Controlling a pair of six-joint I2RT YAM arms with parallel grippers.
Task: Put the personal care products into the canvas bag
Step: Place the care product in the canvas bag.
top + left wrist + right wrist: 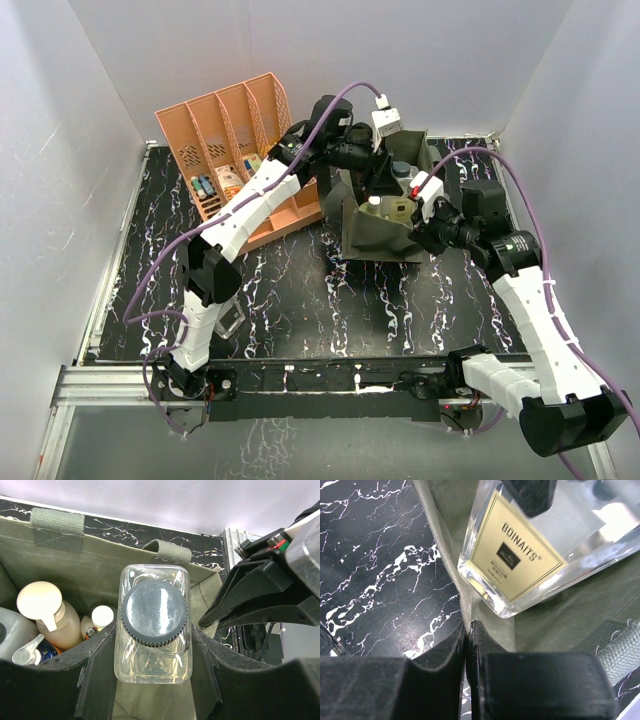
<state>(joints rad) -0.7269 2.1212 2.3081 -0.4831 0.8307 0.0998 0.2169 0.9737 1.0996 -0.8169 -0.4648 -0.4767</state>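
Your left hand (pixel 152 680) held the clear dark-capped bottle (pixel 154 612) above the olive canvas bag (pixel 100 575). Your right hand (pixel 468 645) pinched its rim, with other bottles (pixel 55 620) already inside.

"BOINAITS" on cream label of clear bottle (pixel 520 550); smaller print beneath unreadable.

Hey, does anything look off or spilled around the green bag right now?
Nothing spilled or broken. The one oddity is the canvas bag: its rim looks pulled out of square where the shut right gripper seems to pinch the fabric. The left gripper holds a clear dark-capped bottle over the opening.
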